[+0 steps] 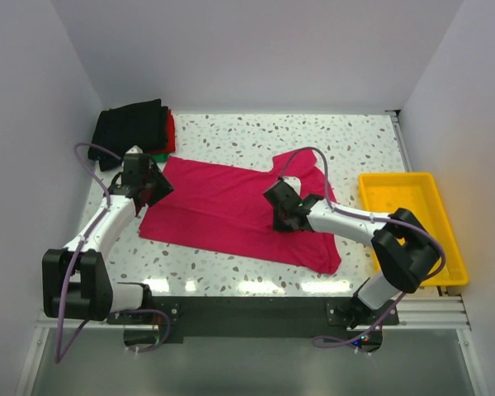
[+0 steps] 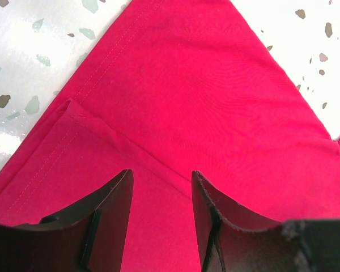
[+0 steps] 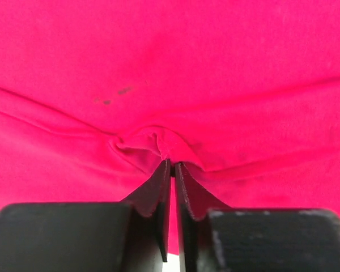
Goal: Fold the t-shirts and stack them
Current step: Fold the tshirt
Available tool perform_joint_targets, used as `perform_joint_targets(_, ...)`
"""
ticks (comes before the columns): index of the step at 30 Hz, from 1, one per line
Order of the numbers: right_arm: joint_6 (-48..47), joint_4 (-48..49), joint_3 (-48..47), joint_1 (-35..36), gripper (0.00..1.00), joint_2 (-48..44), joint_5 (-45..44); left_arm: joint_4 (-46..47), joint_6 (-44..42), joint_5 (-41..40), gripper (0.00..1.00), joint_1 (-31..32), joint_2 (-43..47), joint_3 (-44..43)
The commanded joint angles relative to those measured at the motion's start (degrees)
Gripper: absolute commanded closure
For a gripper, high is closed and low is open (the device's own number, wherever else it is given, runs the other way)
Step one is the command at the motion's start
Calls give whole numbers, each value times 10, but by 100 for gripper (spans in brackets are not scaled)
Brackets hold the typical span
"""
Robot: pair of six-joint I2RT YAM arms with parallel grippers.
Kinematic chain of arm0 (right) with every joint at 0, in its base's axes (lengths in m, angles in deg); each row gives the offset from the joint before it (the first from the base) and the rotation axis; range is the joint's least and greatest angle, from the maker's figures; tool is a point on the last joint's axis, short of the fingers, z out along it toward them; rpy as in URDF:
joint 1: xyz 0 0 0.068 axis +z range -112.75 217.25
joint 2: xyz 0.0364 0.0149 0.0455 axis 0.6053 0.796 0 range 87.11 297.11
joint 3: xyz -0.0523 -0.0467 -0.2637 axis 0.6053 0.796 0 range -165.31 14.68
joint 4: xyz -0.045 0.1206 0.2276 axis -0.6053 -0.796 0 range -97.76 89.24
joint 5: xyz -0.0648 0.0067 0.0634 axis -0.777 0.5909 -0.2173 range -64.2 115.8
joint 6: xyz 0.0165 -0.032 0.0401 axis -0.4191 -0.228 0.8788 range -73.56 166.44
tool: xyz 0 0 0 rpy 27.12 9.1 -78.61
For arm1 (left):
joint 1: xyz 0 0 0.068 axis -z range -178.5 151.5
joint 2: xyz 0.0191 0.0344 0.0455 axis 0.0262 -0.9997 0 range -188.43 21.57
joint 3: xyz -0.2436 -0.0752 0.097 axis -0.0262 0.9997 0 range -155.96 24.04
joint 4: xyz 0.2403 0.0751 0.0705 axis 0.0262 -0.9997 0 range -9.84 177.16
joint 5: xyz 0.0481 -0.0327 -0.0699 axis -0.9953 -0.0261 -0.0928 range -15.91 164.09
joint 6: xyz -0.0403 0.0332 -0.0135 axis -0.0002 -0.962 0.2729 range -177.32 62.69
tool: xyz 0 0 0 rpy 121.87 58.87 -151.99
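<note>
A magenta-pink t-shirt [image 1: 223,206] lies spread across the middle of the table. My left gripper [image 1: 153,191] hovers over its left edge. In the left wrist view it [image 2: 161,173] is open, with flat pink cloth [image 2: 204,85] and a hemmed fold under the jaws. My right gripper [image 1: 276,210] is on the shirt's right half. Seen from the right wrist, it [image 3: 173,163] is shut on a small puckered ridge of the pink cloth [image 3: 170,68]. At the back left sits a stack of folded t-shirts: black [image 1: 132,128] on top, with red [image 1: 171,132] and green [image 1: 159,154] edges showing beneath.
A yellow plastic tray [image 1: 408,223] stands at the right side of the table, beside the right arm. White walls close in the table on the left, back and right. Purple cables loop from both arms.
</note>
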Motion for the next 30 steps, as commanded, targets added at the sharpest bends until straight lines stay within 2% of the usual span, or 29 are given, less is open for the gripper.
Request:
perform_joint_targets(1,-11,0,-43,1,92,17,-44,22,-13,8,50,0,-2,-22)
perform_joint_targets(10,-59,-13,-113,2,95,73,-72,25,-13,14,50,0,-5,-15)
perform_joint_targets(18,-94,22,-146,1,94,108,-79,26,-15,18,49,0,-12,-18)
perform_joint_targets(27,-132,62,-159,1,77,109,-92,21,-12,35,47,0,-38,-38)
perform_joint_targets(30,-143,66,-169,0,74,114,-95,22,-12,39,47,0,-50,-44)
